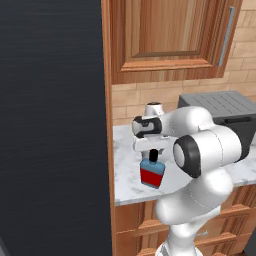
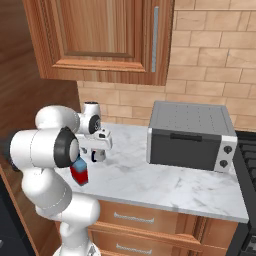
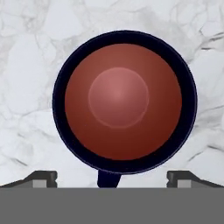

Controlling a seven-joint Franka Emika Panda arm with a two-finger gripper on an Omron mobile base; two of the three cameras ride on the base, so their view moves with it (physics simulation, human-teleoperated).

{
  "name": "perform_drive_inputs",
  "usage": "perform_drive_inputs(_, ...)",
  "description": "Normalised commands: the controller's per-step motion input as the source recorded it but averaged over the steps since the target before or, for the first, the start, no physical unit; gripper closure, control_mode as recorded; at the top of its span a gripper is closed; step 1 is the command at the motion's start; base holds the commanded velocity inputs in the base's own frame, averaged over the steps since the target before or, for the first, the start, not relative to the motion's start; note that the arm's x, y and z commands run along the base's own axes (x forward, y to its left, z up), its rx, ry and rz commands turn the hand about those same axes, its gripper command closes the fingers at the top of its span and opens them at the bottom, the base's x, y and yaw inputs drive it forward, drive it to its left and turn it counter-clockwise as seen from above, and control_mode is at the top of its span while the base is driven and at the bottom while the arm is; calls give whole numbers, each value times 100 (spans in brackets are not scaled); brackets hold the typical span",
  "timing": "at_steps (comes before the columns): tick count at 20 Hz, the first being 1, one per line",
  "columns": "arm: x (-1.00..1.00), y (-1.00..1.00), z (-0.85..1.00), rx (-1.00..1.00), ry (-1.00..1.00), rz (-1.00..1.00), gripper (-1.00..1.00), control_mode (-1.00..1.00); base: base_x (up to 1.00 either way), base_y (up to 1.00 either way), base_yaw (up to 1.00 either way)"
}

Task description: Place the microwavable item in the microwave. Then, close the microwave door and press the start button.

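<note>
Seen from straight above in the hand view, the microwavable item (image 3: 123,100) is a round cup with a dark rim and a reddish inside, standing on the marble counter (image 3: 26,65). A small dark handle sticks out toward the bottom of that view. My gripper (image 3: 112,177) hangs over it, open, its fingertips (image 3: 43,177) wide apart on either side of the cup and touching nothing. In the base views the gripper (image 1: 152,155) (image 2: 96,156) points down at the counter's left part. The microwave and the microwave door are out of view.
A blue-and-red bottle (image 1: 151,172) (image 2: 80,171) with a black cap stands just in front of the hand. A grey toaster oven (image 2: 192,137) (image 1: 225,112) sits to the right on the counter (image 2: 165,185). Wooden cabinets (image 2: 110,37) hang above; a tall dark panel (image 1: 50,125) rises on the left.
</note>
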Motion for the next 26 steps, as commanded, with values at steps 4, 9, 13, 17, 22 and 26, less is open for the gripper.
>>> perform_drive_inputs(4,30,2,-23,0,1,-2,-100,-100,0,0,0)
perform_drive_inputs(9,13,0,-16,0,0,-1,-100,-100,0,0,0)
perform_drive_inputs(13,-10,0,-9,0,-2,0,-100,-100,0,0,0)
perform_drive_inputs(17,-24,0,0,0,-5,0,-100,-100,0,0,0)
perform_drive_inputs(22,-9,0,-11,0,0,0,-100,-100,0,0,0)
perform_drive_inputs(26,0,0,-17,0,0,0,-100,-100,0,0,0)
